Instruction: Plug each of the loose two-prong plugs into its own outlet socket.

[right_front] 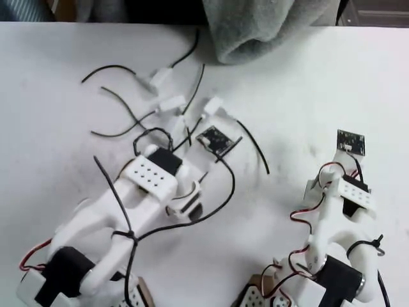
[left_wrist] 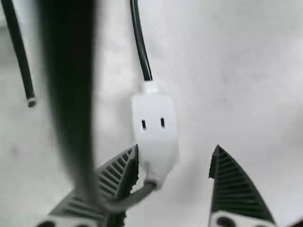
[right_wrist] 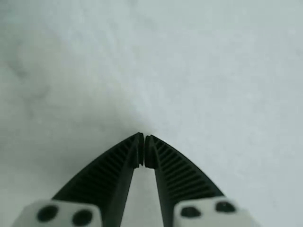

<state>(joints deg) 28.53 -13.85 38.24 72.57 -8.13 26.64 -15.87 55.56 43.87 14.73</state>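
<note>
Left fingers [left_wrist: 116,177], spread: an outlet socket [left_wrist: 155,137] lies between them, against one finger, leaving bare desk [left_wrist: 236,71] toward the other; a black cable [left_wrist: 66,94] crosses close beside. Right fingers [right_wrist: 118,172], pressed together: open desk ahead of the tips.

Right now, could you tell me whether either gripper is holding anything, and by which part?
Nothing is held. The open left gripper sits around one end of the white socket, unclamped; the right gripper is shut on nothing.

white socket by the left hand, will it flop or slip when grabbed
The socket looks small, hard and smooth, so probably light and slippery. Its thin black cord bends loosely, so likely to trail and tug.
</note>
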